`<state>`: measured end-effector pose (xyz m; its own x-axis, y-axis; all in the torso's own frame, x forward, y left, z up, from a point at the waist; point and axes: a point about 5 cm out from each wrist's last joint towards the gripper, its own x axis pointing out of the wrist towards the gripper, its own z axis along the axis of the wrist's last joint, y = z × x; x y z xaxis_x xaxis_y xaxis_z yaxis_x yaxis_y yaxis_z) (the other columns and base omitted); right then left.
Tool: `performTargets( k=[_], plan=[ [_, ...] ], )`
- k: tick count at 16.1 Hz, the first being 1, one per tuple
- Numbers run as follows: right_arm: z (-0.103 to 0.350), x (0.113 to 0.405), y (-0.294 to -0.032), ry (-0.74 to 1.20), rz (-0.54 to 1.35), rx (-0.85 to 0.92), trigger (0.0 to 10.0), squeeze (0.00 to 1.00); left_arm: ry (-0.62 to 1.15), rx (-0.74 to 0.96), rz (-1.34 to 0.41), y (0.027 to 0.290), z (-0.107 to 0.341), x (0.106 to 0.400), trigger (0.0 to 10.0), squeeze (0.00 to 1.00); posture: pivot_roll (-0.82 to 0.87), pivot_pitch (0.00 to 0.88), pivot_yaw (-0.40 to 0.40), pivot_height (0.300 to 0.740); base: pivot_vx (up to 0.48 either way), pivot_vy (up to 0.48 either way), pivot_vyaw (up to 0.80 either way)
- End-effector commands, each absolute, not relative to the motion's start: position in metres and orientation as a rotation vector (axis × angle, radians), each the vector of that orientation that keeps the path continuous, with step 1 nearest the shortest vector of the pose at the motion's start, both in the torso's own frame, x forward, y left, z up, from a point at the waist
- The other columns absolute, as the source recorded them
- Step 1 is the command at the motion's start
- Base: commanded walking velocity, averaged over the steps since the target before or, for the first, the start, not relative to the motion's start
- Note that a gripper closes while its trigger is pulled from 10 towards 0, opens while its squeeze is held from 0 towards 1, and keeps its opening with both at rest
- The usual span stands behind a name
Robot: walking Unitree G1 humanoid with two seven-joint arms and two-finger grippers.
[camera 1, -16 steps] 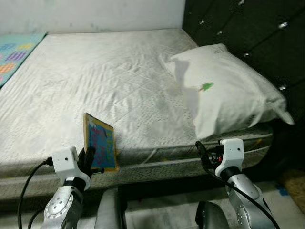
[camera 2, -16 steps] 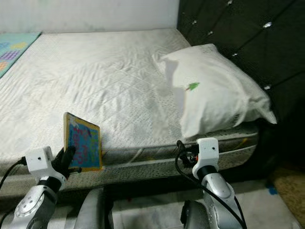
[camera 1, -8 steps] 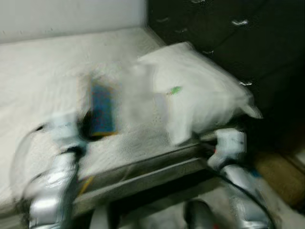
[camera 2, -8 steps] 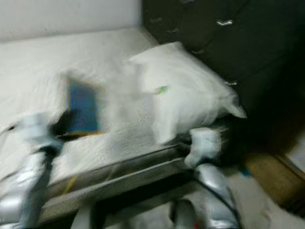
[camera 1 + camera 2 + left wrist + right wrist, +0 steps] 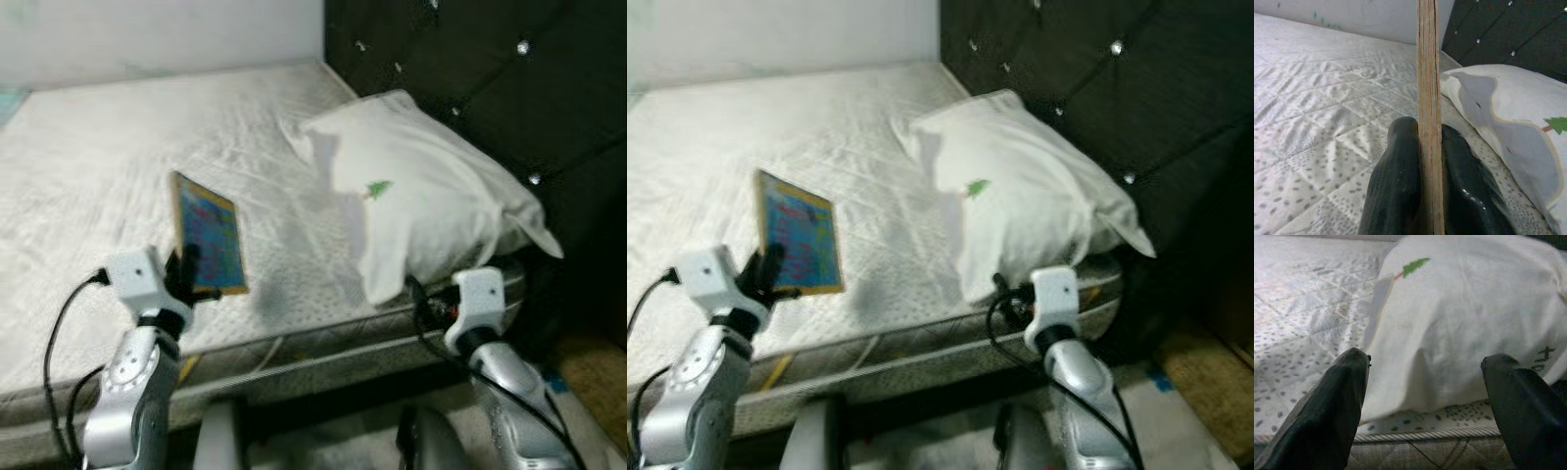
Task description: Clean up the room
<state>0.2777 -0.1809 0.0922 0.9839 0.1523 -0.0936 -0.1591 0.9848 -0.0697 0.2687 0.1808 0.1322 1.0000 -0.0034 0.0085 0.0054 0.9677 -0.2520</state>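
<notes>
Bedside, book held above the mattress [image 5: 118, 166].
Head view: left gripper [image 5: 183, 277] at 8 o'clock, clamped on an upright colourful book [image 5: 208, 233]; white pillow [image 5: 421, 211] at 2 o'clock against the dark tufted headboard [image 5: 490, 69].
Left wrist: fingers [image 5: 1396, 186] pinch the book's edge.
Right wrist: right gripper [image 5: 1425, 396] spread apart, facing the pillow.

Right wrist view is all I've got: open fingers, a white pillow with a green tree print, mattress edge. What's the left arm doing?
Observer: The left gripper is shut on a thin board book, held upright above the mattress.
Operator: Which side of the pillow?
Observer: To the robot's left of the pillow, with bare mattress between them.
Operator: What's behind the pillow?
Observer: A dark tufted headboard with shiny studs; the pillow lies against it.
</notes>
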Motion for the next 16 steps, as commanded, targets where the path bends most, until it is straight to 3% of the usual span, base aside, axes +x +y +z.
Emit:
performTargets(
  k=[1,5,9,16],
  plan=[
    [0.095,0.278,-0.175,0.069,0.176,-0.071,10.0,0.00,-0.032,-0.256,0.013,0.186,0.137,0.268,10.0,0.00,-0.07,0.020,0.039,0.525,0.000,0.000,0.80],
    [0.094,0.278,-0.175,0.074,0.170,-0.066,10.0,0.00,0.014,-0.322,-0.018,0.185,0.128,0.282,10.0,0.00,-0.06,0.016,0.027,0.525,0.000,0.000,0.77],
    [0.097,0.280,-0.177,0.057,0.175,-0.072,10.0,0.00,0.008,-0.430,-0.043,0.181,0.133,0.296,10.0,0.00,-0.07,0.015,0.025,0.525,0.000,0.000,0.00],
    [0.095,0.277,-0.176,0.059,0.167,-0.074,10.0,0.00,0.026,-0.504,-0.129,0.173,0.131,0.301,10.0,0.00,-0.07,0.014,0.029,0.525,0.000,0.000,0.67]
  ],
)
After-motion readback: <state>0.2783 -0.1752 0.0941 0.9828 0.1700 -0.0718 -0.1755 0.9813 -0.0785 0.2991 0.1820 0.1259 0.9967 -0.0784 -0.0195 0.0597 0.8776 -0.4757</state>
